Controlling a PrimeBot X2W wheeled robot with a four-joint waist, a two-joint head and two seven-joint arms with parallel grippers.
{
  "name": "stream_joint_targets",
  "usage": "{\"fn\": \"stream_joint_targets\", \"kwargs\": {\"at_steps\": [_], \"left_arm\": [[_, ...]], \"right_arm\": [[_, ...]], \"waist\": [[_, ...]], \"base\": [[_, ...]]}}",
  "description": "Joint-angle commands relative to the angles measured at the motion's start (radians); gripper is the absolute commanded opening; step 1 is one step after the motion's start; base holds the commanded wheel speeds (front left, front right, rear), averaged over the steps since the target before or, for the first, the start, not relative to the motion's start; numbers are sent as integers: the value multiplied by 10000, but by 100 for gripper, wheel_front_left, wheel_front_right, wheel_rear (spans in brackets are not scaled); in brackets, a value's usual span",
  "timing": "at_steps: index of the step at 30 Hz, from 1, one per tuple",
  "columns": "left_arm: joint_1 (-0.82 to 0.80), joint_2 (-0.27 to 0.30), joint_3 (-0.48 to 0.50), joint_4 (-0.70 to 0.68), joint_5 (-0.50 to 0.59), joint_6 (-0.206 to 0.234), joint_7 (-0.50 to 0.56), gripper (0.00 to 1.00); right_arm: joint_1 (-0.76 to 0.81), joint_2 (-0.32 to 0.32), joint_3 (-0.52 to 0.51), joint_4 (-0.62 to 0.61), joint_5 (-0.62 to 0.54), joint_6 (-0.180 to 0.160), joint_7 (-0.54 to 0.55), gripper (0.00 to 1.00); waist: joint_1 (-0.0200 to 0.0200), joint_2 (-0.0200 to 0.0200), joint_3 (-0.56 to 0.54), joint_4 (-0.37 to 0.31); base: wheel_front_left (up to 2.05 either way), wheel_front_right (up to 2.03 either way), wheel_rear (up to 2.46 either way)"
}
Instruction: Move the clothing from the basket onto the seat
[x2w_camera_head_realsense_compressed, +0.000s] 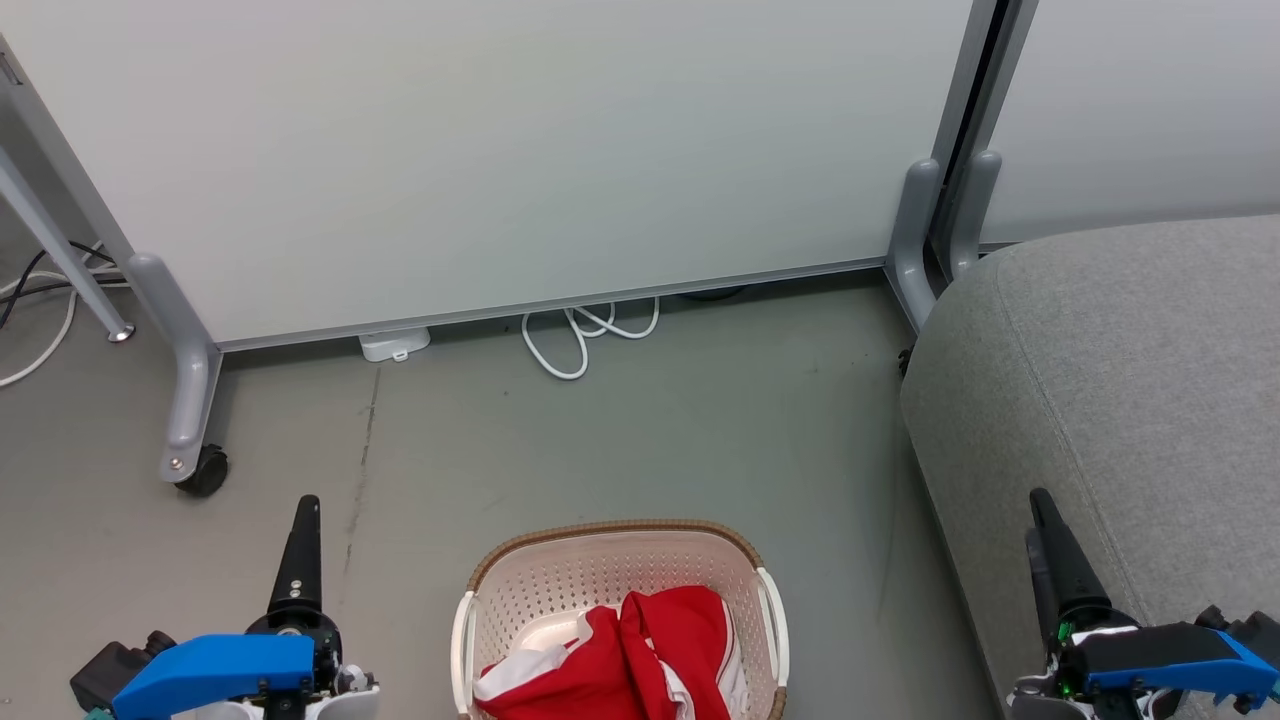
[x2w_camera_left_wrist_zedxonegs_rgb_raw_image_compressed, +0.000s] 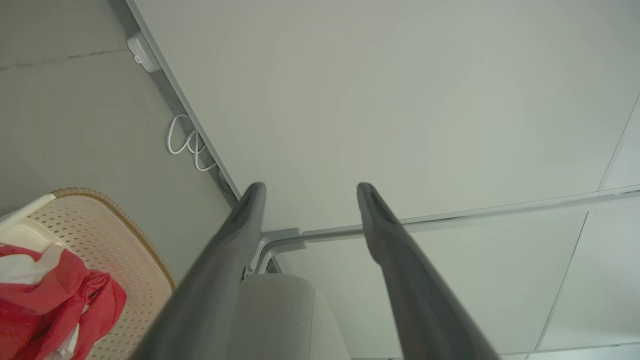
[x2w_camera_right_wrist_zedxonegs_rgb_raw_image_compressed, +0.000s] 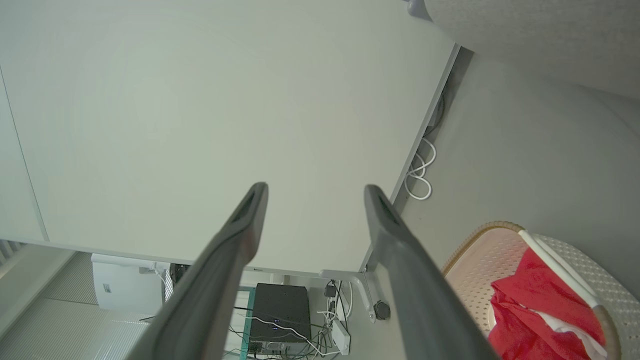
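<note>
The crumpled red clothing (x2w_camera_head_realsense_compressed: 640, 655), soft with white trim, lay heaped in the perforated cream basket (x2w_camera_head_realsense_compressed: 600, 565) with its brown woven rim, at the bottom centre of the head view. The rounded grey fabric seat (x2w_camera_head_realsense_compressed: 1130, 380) stood at the right. The left gripper (x2w_camera_left_wrist_zedxonegs_rgb_raw_image_compressed: 311, 186) and right gripper (x2w_camera_right_wrist_zedxonegs_rgb_raw_image_compressed: 316, 186) were spread wide, holding nothing. A looped white cable (x2w_camera_head_realsense_compressed: 580, 340) lay under a smooth pale panel (x2w_camera_head_realsense_compressed: 500, 150).

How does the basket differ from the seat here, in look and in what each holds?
The basket is cream-white perforated plastic with a brown rim; the seat is grey fabric. The basket holds the red clothing; none of it lies on the part of the seat in view. The seat is far larger than the basket. Both stand on the grey floor.
</note>
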Motion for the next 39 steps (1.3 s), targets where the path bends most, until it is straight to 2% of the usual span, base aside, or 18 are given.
{"fn": "stream_joint_targets", "kwargs": {"at_steps": [1,19,39], "left_arm": [[-256,81,-88,-217,373,45,-108,100],[-235,100,-822,-311,4457,110,-789,100],[-298,123,-1299,-361,7532,-17,-1420,100]], "right_arm": [[-210,-58,25,-205,-397,8,-108,100],[-63,-87,208,-405,-4266,13,-794,100],[-11,-113,446,-558,-6995,17,-1213,100]], "waist": [[0,0,4,4],[0,0,36,50],[0,0,96,113]], "base": [[0,0,0],[0,0,0],[0,0,0]]}}
